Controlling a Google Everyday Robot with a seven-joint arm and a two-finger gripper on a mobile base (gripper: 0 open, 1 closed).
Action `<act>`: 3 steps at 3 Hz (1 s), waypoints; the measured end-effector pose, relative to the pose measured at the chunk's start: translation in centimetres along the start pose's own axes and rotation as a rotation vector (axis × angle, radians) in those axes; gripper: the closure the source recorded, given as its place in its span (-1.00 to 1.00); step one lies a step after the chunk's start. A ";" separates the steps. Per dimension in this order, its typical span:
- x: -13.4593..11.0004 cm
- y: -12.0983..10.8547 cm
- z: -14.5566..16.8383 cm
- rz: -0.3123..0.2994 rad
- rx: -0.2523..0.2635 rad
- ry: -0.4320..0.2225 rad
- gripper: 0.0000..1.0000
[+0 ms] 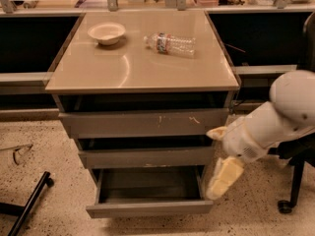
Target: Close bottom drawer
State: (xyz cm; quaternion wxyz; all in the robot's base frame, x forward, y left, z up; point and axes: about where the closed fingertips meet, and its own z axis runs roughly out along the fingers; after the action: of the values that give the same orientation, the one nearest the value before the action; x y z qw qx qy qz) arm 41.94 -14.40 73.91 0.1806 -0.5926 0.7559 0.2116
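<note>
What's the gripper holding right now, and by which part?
Nothing. The gripper is open and empty, low at the right of the cabinet, beside the right front corner of the open bottom drawer. Whether it touches the drawer cannot be told.

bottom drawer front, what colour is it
Bottom drawer front: plain grey, camera view; gripper beside its right end.
</note>
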 end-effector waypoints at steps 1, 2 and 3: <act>1.3 0.7 9.8 0.011 -0.122 -0.089 -1.00; 2.8 1.7 16.8 0.033 -0.194 -0.165 -1.00; 2.8 1.7 16.8 0.033 -0.194 -0.165 -1.00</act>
State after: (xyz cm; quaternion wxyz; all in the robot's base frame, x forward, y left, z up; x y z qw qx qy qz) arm 40.00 -7.39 58.39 0.1803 -0.5753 0.7242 0.3347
